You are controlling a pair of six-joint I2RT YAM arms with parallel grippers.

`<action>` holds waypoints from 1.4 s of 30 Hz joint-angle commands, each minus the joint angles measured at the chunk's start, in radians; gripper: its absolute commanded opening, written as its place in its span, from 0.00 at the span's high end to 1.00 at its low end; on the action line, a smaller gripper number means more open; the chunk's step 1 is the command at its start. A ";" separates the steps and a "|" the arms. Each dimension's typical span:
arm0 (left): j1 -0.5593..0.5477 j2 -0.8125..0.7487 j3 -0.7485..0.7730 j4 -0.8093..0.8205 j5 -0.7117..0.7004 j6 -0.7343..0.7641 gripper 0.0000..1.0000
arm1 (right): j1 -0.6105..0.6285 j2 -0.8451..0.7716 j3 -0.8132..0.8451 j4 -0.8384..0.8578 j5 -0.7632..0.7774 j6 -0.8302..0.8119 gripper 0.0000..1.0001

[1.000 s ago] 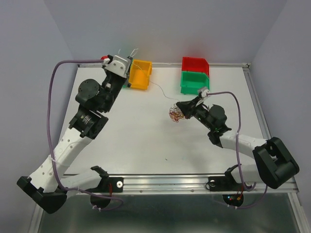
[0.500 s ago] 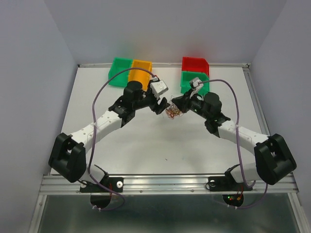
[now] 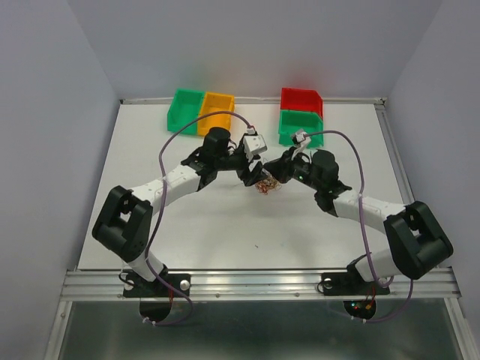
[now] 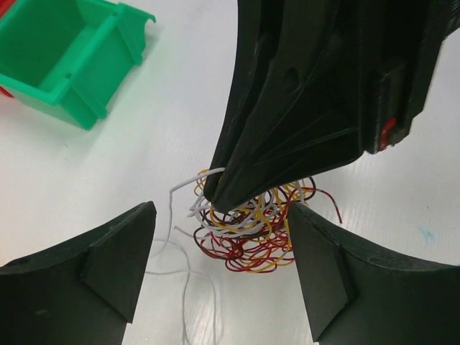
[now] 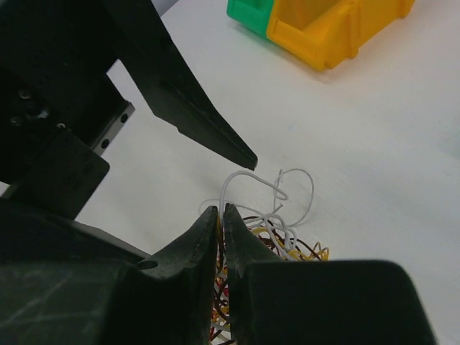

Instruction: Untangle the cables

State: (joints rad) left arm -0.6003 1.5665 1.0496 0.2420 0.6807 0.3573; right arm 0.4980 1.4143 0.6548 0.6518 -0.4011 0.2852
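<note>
The cables (image 3: 265,184) are a small tangle of thin red, yellow, dark and white strands held up above the white table, seen close in the left wrist view (image 4: 251,241). My right gripper (image 5: 221,210) is shut on the top of the tangle, with a yellow strand pinched between its tips, and white loops (image 5: 287,192) stick out beyond them. My left gripper (image 4: 221,208) stands open, one finger (image 4: 108,266) on each side of the tangle. From above, the left gripper (image 3: 256,174) and the right gripper (image 3: 276,174) meet over the tangle. A loose white strand (image 4: 183,287) trails toward the left wrist camera.
Green (image 3: 182,110) and yellow (image 3: 217,112) bins stand at the back left. A red bin (image 3: 301,98) and a green bin (image 3: 298,124) stand at the back right, the green one (image 4: 65,57) close behind the grippers. Purple cords arch over both arms.
My left arm has swung from the yellow bin at the back to the tangle, and its gripper has opened around it. The right gripper has stayed shut on the tangle.
</note>
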 commanded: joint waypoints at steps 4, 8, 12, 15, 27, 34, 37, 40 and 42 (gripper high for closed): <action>0.010 0.041 0.039 0.020 0.002 0.045 0.16 | -0.004 -0.089 -0.064 0.109 0.020 0.035 0.68; 0.010 0.023 0.027 0.011 -0.052 0.074 0.13 | -0.006 -0.121 -0.090 0.106 0.149 0.054 0.34; 0.010 0.015 0.032 -0.007 -0.064 0.089 0.13 | -0.004 -0.158 -0.129 0.047 0.189 0.061 0.28; 0.008 0.041 0.075 -0.120 -0.043 0.123 0.15 | -0.004 -0.169 -0.103 -0.154 0.231 0.048 0.28; -0.131 0.110 0.069 -0.323 -0.070 0.321 0.19 | -0.004 -0.322 -0.147 -0.472 0.304 0.060 0.27; -0.173 0.178 0.062 -0.294 -0.099 0.322 0.17 | -0.004 -0.356 -0.155 -0.505 0.355 0.089 0.27; -0.180 0.222 0.073 -0.265 -0.121 0.299 0.25 | -0.004 -0.327 -0.143 -0.504 0.383 0.086 0.27; -0.181 0.279 0.099 -0.225 -0.205 0.255 0.67 | -0.004 -0.322 -0.139 -0.504 0.390 0.083 0.27; -0.170 0.290 0.110 -0.218 -0.213 0.249 0.89 | -0.004 -0.334 -0.146 -0.504 0.392 0.081 0.30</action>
State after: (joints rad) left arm -0.7826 1.8351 1.1114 -0.0238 0.5308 0.6312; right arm 0.4980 1.0985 0.5220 0.1432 -0.0402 0.3634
